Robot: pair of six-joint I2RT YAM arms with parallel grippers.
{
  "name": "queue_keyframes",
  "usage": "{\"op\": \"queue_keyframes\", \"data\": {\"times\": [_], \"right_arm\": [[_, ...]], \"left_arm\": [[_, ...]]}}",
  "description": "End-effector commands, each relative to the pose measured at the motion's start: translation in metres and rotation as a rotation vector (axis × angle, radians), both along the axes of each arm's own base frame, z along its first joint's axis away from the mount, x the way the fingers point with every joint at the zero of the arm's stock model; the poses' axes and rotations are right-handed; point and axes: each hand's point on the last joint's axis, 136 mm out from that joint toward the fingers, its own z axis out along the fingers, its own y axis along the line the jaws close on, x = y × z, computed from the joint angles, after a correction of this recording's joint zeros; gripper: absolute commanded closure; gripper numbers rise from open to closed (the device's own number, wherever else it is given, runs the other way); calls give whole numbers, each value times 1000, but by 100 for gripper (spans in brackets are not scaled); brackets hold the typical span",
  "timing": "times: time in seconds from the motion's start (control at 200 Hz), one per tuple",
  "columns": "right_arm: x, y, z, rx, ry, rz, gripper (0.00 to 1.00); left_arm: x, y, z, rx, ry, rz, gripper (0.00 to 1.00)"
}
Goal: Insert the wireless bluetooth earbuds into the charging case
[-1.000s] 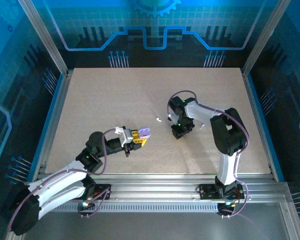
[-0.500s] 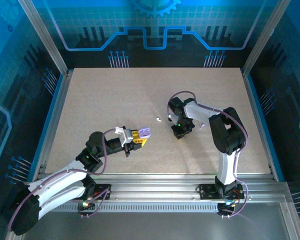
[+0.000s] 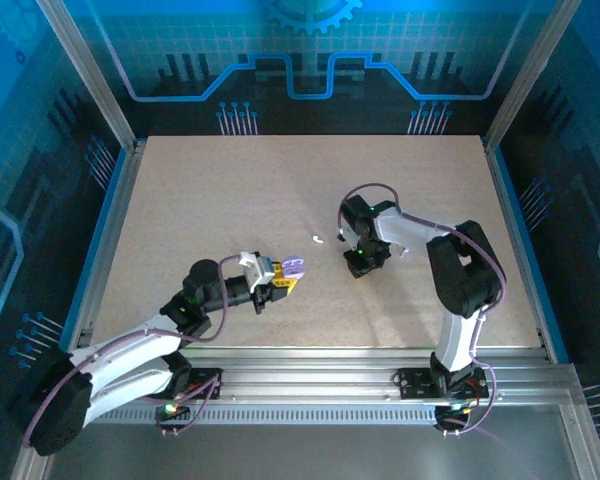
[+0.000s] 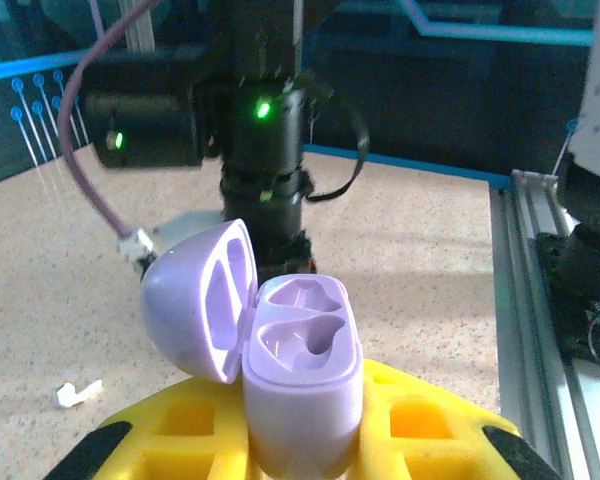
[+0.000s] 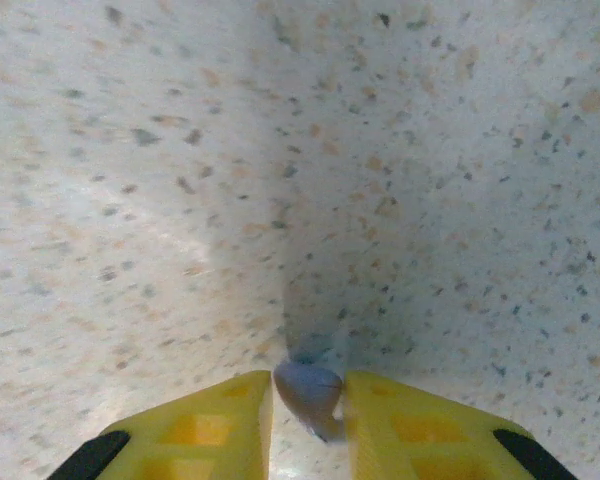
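- The wireless bluetooth earbuds (image 3: 318,239) are tiny white pieces. I judge them very light, hard-shelled and smooth, so they could slip out of a pinch or skitter away if nudged.
- The pinched earbud (image 5: 310,392) sits at the bottom centre of the right wrist view, between the yellow fingers (image 5: 210,430) of the right hand (image 5: 308,415).
  - The right hand is closed on it, close over the speckled table (image 5: 400,150). I cannot tell whether the earbud touches the surface.
  - Only a rounded end of it shows, so I cannot tell which way it faces.
- The loose earbud (image 4: 78,393) lies on the table at the lower left of the left wrist view. In the top view it is just left of the right hand, apart from both hands.
- The charging case (image 4: 305,390) is lavender and sits at the bottom centre of the left wrist view, gripped across its lower body by the left hand (image 4: 305,455).
  - Its lid (image 4: 200,300) is swung open to the left.
  - The two shaped wells (image 4: 300,335) face up with nothing in them.
- The case looks like rigid, glossy, light plastic. The low grip suits it, since it leaves the hinge and wells free.
- Each earbud is probably best held across its thicker part with light pressure, leaving the end that enters the well exposed.
- The wells are contoured, so a piece likely has to arrive turned to match. Pushing a misaligned one in could flick it away or shift the case in its grip.
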Motion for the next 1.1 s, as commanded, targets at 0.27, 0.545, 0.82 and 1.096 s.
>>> {"op": "queue_keyframes", "data": {"times": [0.27, 0.545, 0.82, 1.096], "right_arm": [[8, 14, 81, 221, -257, -47, 72], [-17, -12, 57, 29, -102, 122, 67], [-13, -9, 32, -20, -13, 224, 61], [-3, 5, 13, -34, 15, 286, 59]], "left_arm": [[29, -16, 18, -69, -30, 28, 89], [29, -13, 24, -71, -42, 39, 89], [21, -6, 28, -52, -44, 46, 89], [16, 2, 32, -41, -63, 69, 89]]}}
